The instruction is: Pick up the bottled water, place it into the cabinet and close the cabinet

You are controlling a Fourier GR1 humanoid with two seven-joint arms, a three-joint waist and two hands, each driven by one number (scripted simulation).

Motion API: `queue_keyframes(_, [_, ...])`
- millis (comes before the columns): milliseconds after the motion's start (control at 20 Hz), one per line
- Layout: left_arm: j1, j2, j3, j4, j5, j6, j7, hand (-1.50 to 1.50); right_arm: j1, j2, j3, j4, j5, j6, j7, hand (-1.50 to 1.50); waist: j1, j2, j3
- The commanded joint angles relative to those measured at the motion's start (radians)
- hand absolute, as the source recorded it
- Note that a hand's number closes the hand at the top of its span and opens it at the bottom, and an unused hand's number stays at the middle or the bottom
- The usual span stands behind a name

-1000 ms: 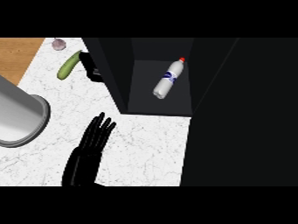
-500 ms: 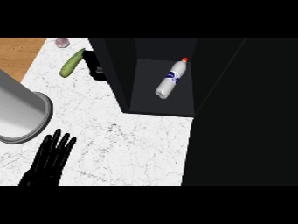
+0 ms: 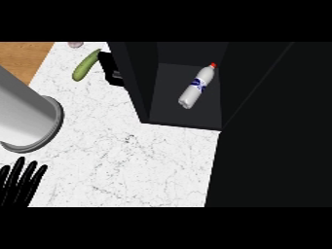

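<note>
lying in cabinet [image 3: 201, 118], one bottled water [image 3: 196, 88]

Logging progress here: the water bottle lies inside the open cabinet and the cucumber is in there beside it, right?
Not quite. The water bottle does lie inside the open cabinet, but the cucumber is outside it, on the white counter to the cabinet's left, as the head view shows.

White marble counter [image 3: 132, 165] bearing green cucumber [image 3: 85, 64] and black cabinet [image 3: 134, 73]
</note>
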Motion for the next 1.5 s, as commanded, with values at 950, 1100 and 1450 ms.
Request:
queue_keyframes(950, [-0.002, 0.129, 0.113, 0.016, 0.06, -0.161, -0.006, -1.5, -0.599, 0.218, 0.101, 0.142, -0.117, 0.011, 0.491, 1.5, 0.079, 0.032, -0.007])
queue_keyframes(1100, [0.021, 0.141, 0.121, 0.017, 0.071, -0.175, -0.005, -1.5, -0.636, 0.286, 0.101, 0.198, -0.147, -0.016, 0.54, 1.5, 0.089, 0.028, -0.006])
queue_keyframes(1450, [0.013, 0.158, 0.149, 0.018, 0.089, -0.191, 0.005, -1.5, -0.723, 0.406, 0.039, 0.326, -0.296, -0.026, 0.61, 1.5, 0.085, 0.038, -0.001])
